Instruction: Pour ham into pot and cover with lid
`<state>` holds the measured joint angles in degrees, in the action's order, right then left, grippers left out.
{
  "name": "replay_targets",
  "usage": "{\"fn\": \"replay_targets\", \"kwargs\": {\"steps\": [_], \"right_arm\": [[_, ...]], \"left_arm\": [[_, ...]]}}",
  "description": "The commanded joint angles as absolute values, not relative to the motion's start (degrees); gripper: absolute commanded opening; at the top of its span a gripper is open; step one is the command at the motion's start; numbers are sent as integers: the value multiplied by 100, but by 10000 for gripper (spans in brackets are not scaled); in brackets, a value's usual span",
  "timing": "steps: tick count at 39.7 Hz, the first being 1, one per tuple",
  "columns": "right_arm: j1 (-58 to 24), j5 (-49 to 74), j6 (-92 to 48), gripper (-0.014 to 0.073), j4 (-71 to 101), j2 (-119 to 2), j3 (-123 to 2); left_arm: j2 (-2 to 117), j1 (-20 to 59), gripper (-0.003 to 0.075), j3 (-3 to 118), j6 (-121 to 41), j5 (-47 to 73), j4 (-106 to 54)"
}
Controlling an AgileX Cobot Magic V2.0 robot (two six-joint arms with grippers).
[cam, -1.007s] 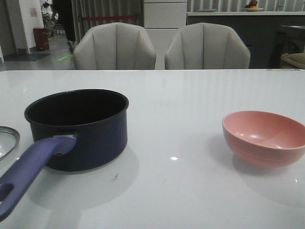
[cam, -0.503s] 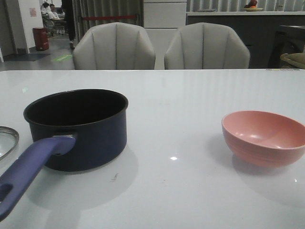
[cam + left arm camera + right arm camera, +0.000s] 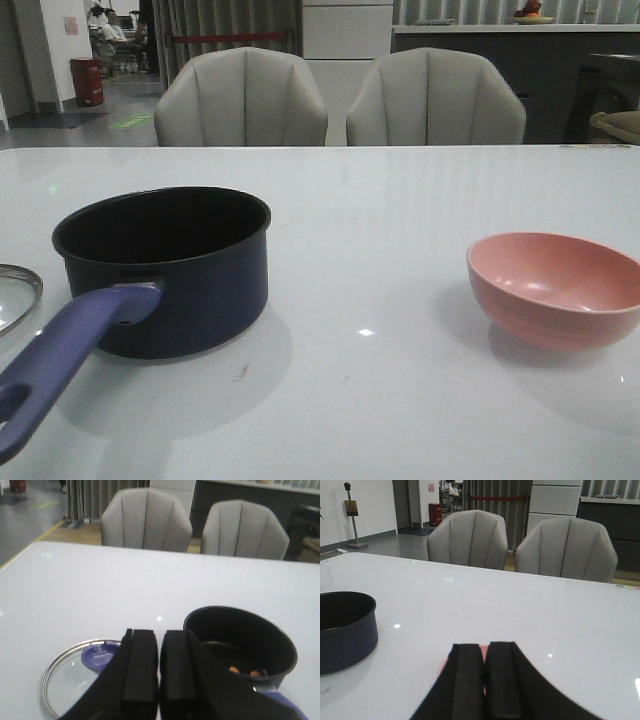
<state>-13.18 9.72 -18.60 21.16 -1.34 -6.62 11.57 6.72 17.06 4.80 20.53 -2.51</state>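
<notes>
Front view, lid [image 3: 15, 292] at left picture edge

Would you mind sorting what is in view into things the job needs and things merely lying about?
Job: ham in the pot; lid on the table beside the pot; pink bowl.
Lying about: two grey chairs behind the table.

Probably a showroom: dining chairs [image 3: 241, 97], barrier rope [image 3: 228, 37].

Wide bare table [image 3: 400, 200] btwn pot [image 3: 165, 265] & pink bowl [image 3: 555, 288]; lid [image 3: 15, 295] lies just left of pot, pot's handle [image 3: 60, 350] juts toward robot.
</notes>
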Motion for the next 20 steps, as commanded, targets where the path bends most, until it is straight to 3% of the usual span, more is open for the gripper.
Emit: {"fn": "replay_targets", "kwargs": {"steps": [1, 8, 11, 13, 20], "right_arm": [[-1322, 584, -1910, 148, 2145, -202, -837], [-1322, 584, -1910, 148, 2145, -202, -837], [-1322, 584, -1910, 148, 2145, -202, -837], [-1322, 584, -1910, 148, 2145, -202, -837], [-1322, 584, -1910, 148, 2145, -202, -837]], "left_arm": [[1716, 669, 113, 2000, 508, 1630, 150], [2435, 669, 121, 2005, 508, 1419, 348], [2837, 669, 164, 2072, 508, 1430, 348], [3127, 669, 218, 2150, 508, 1430, 348], [4194, 669, 532, 2576, 556, 1537, 327]]}}
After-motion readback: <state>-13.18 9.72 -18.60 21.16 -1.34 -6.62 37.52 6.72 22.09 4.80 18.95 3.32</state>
